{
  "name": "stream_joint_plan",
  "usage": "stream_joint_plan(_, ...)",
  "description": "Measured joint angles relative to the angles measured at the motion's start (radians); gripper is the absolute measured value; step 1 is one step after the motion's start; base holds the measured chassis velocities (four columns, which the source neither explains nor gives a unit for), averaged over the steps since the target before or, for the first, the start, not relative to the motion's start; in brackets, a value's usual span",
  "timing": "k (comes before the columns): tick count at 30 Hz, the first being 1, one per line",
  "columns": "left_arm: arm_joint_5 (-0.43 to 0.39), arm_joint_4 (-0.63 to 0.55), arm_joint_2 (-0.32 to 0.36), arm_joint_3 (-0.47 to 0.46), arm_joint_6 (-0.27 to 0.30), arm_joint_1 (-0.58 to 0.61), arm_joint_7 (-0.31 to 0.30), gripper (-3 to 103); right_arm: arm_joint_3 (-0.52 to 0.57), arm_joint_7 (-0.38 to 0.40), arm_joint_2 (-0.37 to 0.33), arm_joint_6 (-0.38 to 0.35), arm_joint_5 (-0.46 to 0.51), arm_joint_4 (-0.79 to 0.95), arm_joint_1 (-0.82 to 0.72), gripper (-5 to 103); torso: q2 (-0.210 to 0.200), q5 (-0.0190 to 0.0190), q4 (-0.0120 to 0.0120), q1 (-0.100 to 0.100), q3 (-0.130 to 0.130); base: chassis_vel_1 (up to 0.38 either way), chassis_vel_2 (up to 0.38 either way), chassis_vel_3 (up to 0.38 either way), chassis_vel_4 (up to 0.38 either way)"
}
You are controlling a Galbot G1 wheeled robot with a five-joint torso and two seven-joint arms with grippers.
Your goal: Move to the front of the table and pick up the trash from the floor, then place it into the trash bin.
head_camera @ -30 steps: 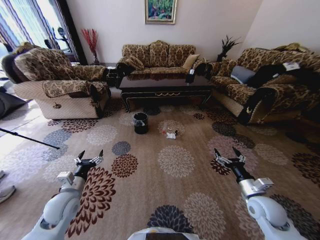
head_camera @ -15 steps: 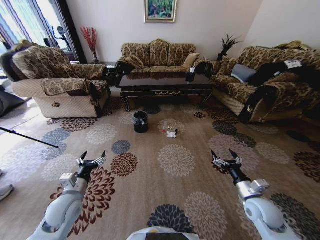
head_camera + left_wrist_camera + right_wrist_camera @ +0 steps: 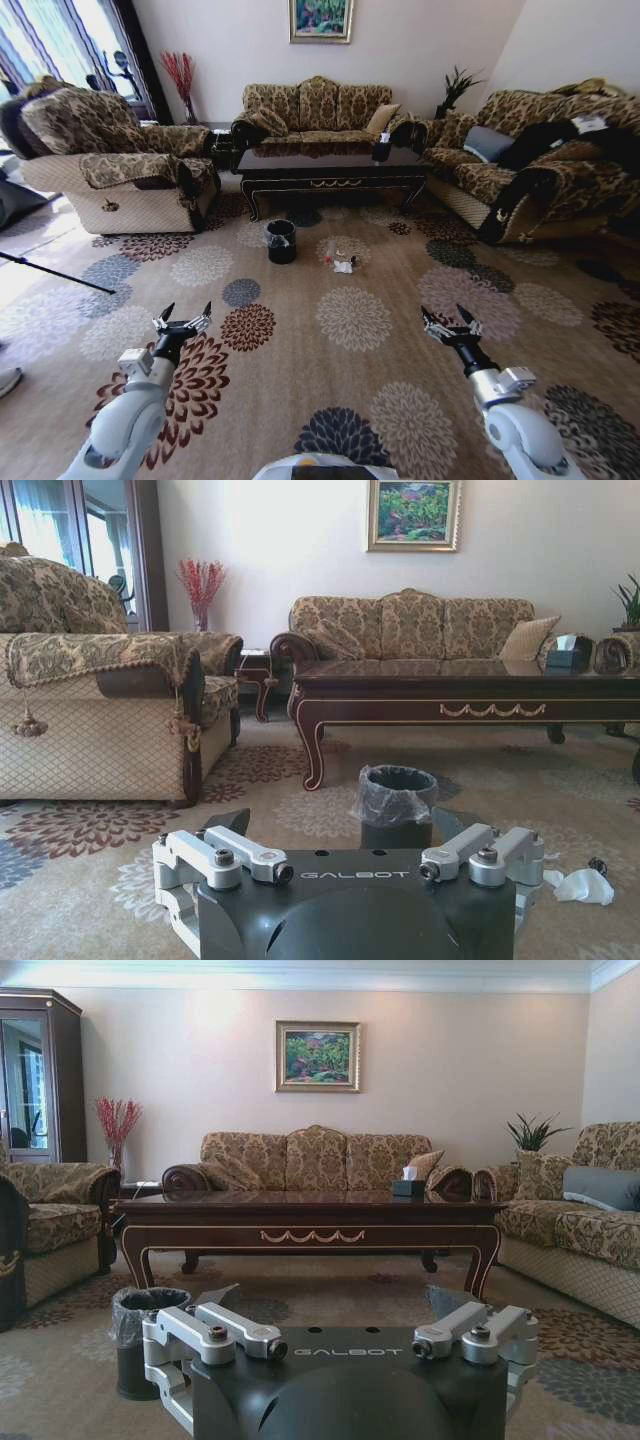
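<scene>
The left gripper (image 3: 183, 318) and right gripper (image 3: 446, 320) are wide open and hold nothing. Far ahead, between them, the trash (image 3: 342, 266) lies on the floor (image 3: 350, 320), near the trash bin (image 3: 281, 242), before the table (image 3: 330, 172).

The camera has moved — the room sits slightly higher in frame. Both arms have barely moved: left end effector (image 3: 181, 323) and right end effector (image 3: 446, 324) lie at nearly the same spot in the frame.
</scene>
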Motion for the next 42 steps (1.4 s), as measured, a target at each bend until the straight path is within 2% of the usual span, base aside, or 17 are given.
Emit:
stream_joint_plan(22,-0.005,0.006,-0.004,-0.005,-0.006,0.01,0.005,100,-0.01,-0.013,0.05,0.007,-0.007,-0.011,0.008,100,-0.092,0.0,-0.0001,-0.032,-0.06,0.0,0.0,0.0,0.0)
stream_joint_plan(42,0.004,0.006,-0.02,0.021,-0.008,0.011,0.005,100,-0.023,-0.014,0.049,0.028,-0.045,-0.026,0.002,100,-0.166,0.0,0.0,-0.059,-0.107,0.0,0.0,0.0,0.0)
